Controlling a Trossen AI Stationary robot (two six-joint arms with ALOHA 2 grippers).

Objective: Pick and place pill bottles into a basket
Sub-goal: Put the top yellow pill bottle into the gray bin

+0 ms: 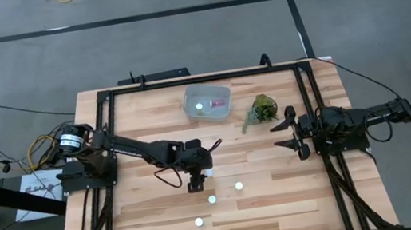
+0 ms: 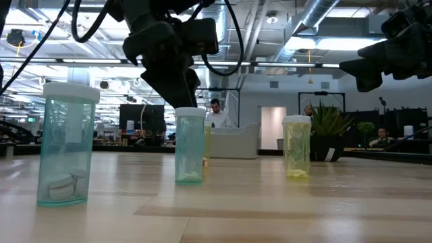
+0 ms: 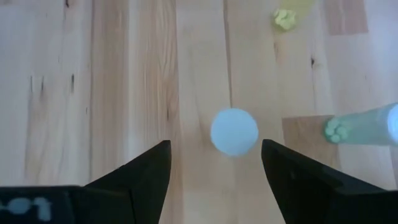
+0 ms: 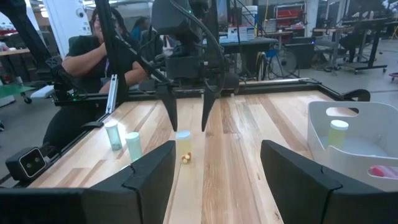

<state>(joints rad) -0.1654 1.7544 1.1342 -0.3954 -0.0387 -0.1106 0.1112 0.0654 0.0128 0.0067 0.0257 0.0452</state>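
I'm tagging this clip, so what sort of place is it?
Probably a robotics lab in an open-plan workspace: a framed wooden table carrying two arms, exposed ceiling ducts, and a seated person among desks behind.

Pill bottle (image 3: 234, 131), white cap up, stands upright directly beneath the spread fingers of the left gripper (image 1: 196, 182). Three further bottles (image 1: 212, 199) stand just in front of it. The basket (image 1: 207, 103), well apart, holds two bottles.
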